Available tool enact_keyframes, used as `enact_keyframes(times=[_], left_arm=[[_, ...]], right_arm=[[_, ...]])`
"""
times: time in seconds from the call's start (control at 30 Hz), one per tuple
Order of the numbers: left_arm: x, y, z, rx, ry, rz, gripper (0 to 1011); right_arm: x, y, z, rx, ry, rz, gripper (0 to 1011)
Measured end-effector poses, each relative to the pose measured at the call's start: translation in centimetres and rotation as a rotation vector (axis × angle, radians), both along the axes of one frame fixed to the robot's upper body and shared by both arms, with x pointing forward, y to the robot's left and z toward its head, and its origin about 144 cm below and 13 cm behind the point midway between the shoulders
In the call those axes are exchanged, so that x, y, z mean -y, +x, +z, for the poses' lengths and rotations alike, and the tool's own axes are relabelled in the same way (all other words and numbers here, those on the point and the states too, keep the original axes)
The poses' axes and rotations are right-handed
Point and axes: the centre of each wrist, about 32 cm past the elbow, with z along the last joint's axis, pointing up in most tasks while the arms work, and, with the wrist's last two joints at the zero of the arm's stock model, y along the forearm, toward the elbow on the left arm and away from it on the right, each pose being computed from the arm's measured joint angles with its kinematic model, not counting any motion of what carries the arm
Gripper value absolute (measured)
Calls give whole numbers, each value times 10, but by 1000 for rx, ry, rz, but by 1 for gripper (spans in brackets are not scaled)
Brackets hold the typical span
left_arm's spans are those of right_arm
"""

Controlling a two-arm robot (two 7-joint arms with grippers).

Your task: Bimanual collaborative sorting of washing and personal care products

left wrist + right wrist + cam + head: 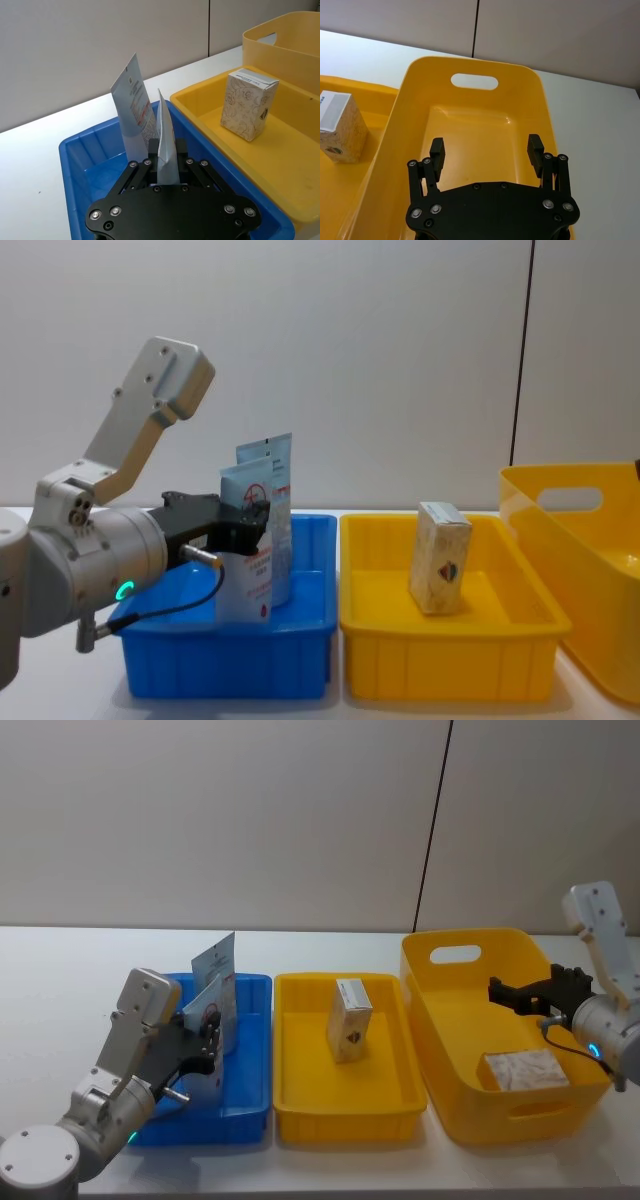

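Head view — left gripper (211,1028) tight on tube (206,996) in blue tray (252,1105); right gripper (497,991) spread.

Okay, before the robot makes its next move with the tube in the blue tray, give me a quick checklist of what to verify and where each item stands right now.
1. Left gripper shut on the front tube: ok.
2. Front tube inside the blue tray: ok. Whether it rests on the tray floor: cannot tell.
3. Gap between the front tube and the second tube behind it: cannot tell.
4. Right gripper open over the yellow basket, holding nothing: ok.
5. Cream carton upright in the middle yellow tray, apart from both grippers: ok.
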Motion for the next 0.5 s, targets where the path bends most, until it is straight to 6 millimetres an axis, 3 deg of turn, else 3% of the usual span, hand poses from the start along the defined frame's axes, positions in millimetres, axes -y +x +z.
enact_keyframes(times=[0.2, 0.5], left_arm=[[0, 1, 3, 12, 9, -2, 170], [1, 3, 24, 74, 41, -6, 170]], right_arm=[[0, 0, 0, 0, 0, 0, 1003], [0, 0, 0, 0, 0, 0, 1003]])
